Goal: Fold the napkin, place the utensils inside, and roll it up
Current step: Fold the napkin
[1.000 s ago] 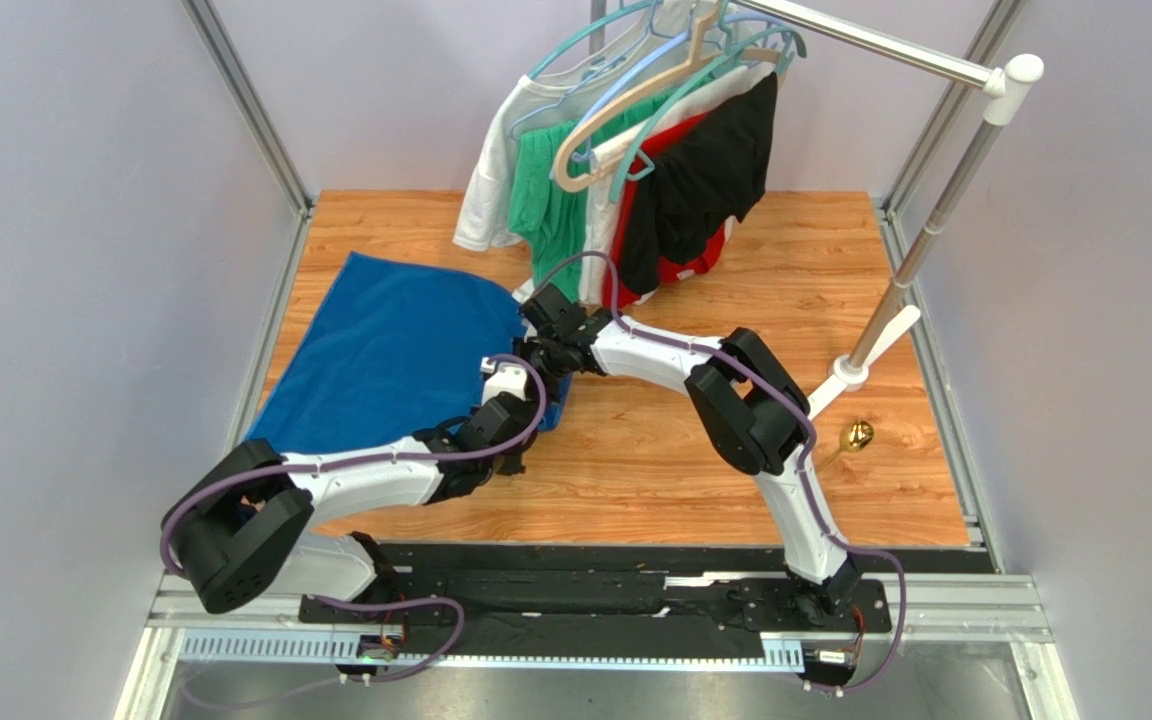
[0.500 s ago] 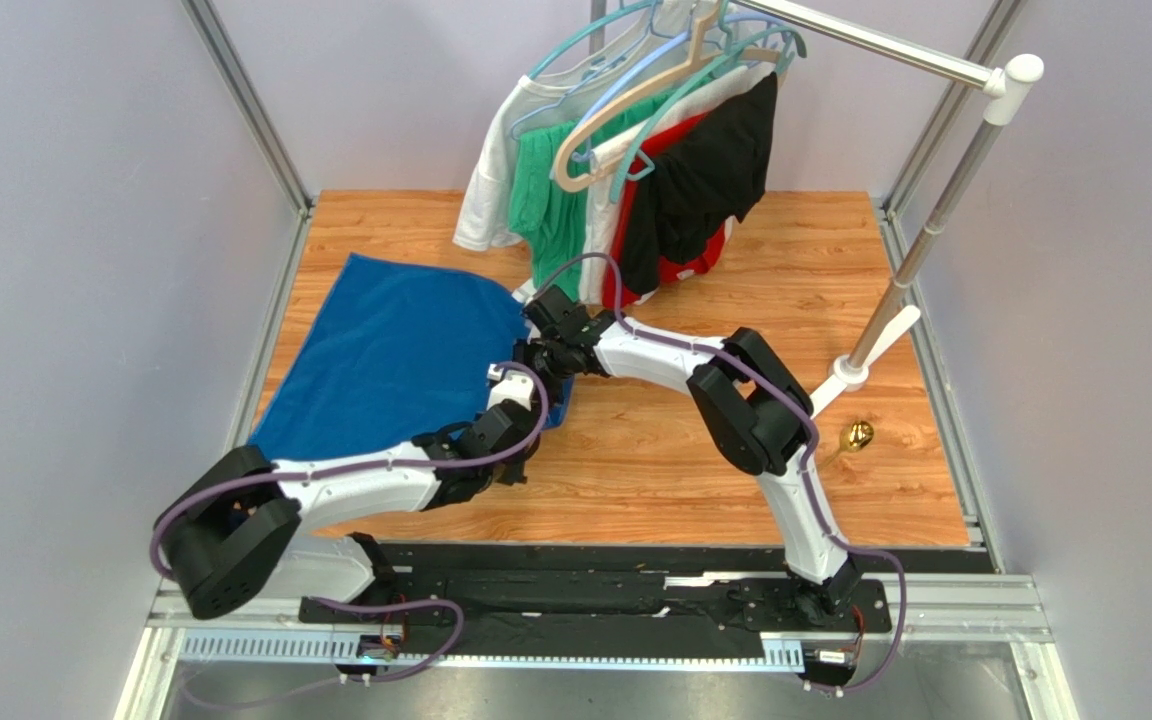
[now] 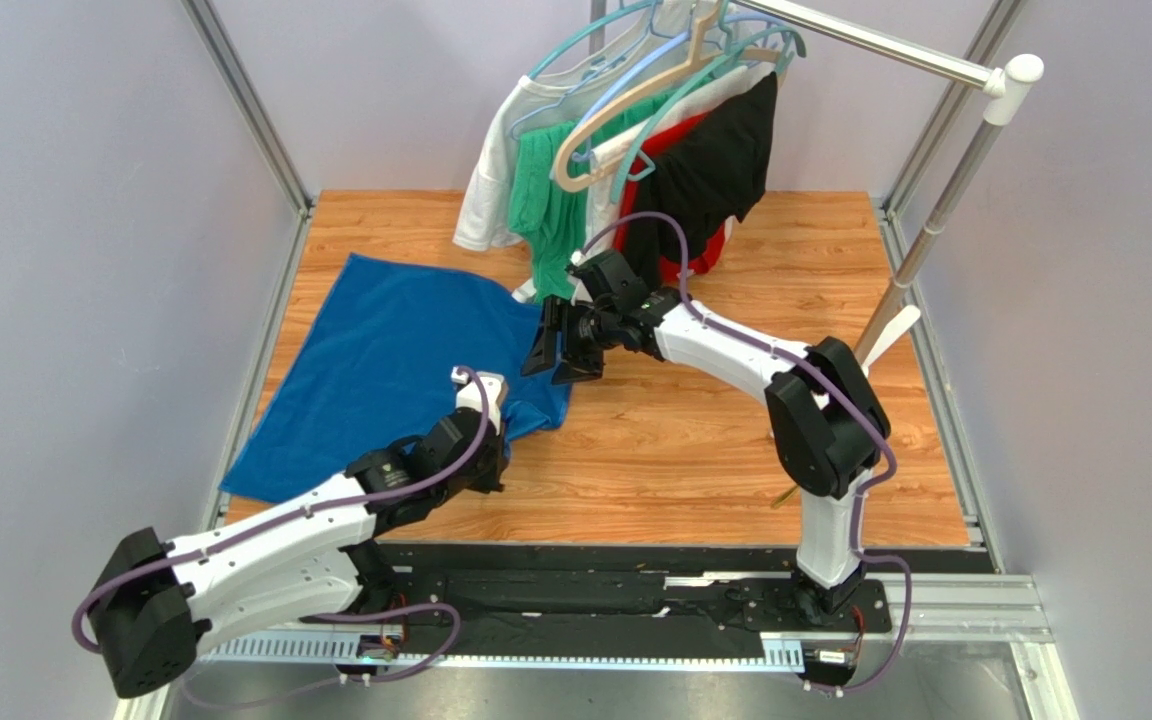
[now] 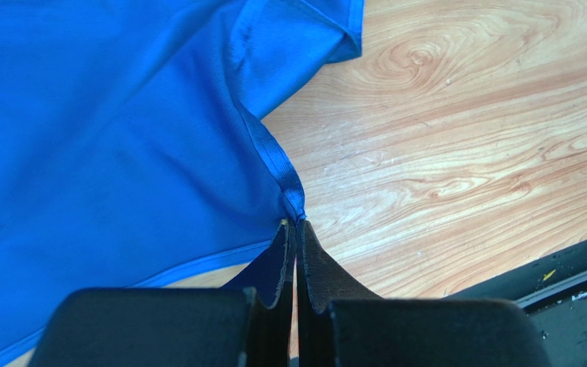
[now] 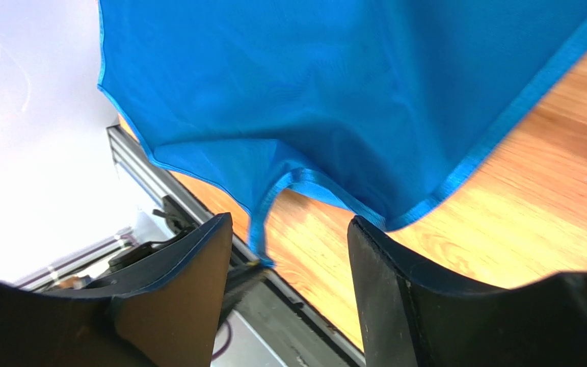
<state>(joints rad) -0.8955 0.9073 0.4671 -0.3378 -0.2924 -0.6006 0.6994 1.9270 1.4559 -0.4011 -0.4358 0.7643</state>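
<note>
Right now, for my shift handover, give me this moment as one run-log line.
step: folding napkin | left gripper: shut on napkin hem | right gripper: open, holding nothing, beside napkin edge

napkin: royal-blue, thin, slightly shiny; I see it spread mostly flat
place: left side of the worktop
near corner: hem raised in a taut ridge, pinched in the left tool
</note>
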